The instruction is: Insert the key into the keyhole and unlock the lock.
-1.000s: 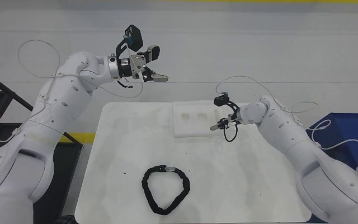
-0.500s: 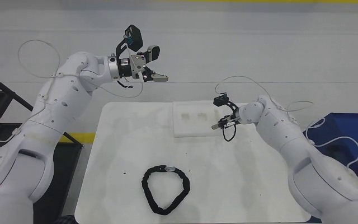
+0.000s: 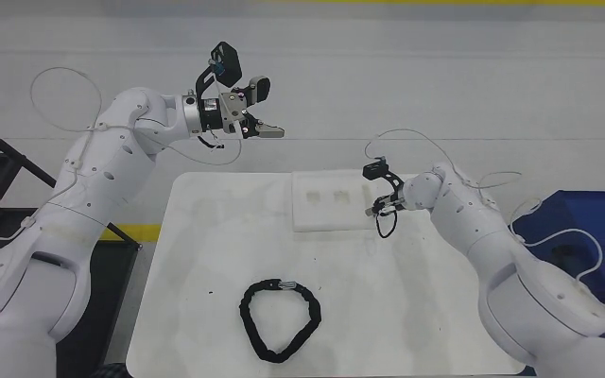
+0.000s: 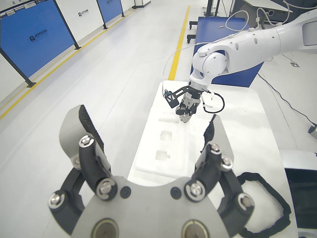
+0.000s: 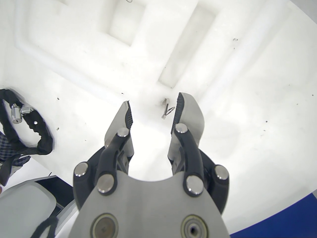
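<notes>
While the right jaws hang partly open and empty, the key [image 5: 168, 111] lies between their tips. The left jaws gape wide, empty.

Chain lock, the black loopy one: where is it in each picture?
Top view: the chain lock lies on the table, on the robot's side of the white foam tray.
Left wrist view: chain lock beside the left claw, closer than the foam tray.
Right wrist view: chain lock off the foam tray's corner, silver lock body showing.
Shared landmark: the white foam tray.
</notes>
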Controlling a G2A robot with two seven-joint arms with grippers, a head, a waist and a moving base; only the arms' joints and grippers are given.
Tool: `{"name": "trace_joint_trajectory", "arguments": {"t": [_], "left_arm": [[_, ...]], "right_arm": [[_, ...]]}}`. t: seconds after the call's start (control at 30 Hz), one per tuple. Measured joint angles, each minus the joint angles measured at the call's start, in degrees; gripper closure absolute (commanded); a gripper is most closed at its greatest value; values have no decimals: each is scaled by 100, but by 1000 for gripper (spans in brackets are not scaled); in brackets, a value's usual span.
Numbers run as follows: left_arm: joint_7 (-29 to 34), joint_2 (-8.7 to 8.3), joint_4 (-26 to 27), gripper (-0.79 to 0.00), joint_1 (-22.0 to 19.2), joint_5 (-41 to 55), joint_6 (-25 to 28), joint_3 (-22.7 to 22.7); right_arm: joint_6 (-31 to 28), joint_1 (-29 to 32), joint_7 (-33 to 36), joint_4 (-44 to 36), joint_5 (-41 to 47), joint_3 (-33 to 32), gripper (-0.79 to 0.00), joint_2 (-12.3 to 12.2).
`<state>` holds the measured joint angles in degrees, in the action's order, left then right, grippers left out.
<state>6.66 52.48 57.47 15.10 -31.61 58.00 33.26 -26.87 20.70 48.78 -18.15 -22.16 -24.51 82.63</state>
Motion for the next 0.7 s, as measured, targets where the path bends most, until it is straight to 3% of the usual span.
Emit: {"name": "trace_joint_trajectory", "arguments": {"t": [0.37,0.7], "left_arm": [[0,0,0,-785,0,0,0,0],[0,0,0,-785,0,0,0,0]], "right_arm": [[185,37,-108,160,-224,-4,-225,137],[335,49,-135,330,-297,-63,-74,237]]}}
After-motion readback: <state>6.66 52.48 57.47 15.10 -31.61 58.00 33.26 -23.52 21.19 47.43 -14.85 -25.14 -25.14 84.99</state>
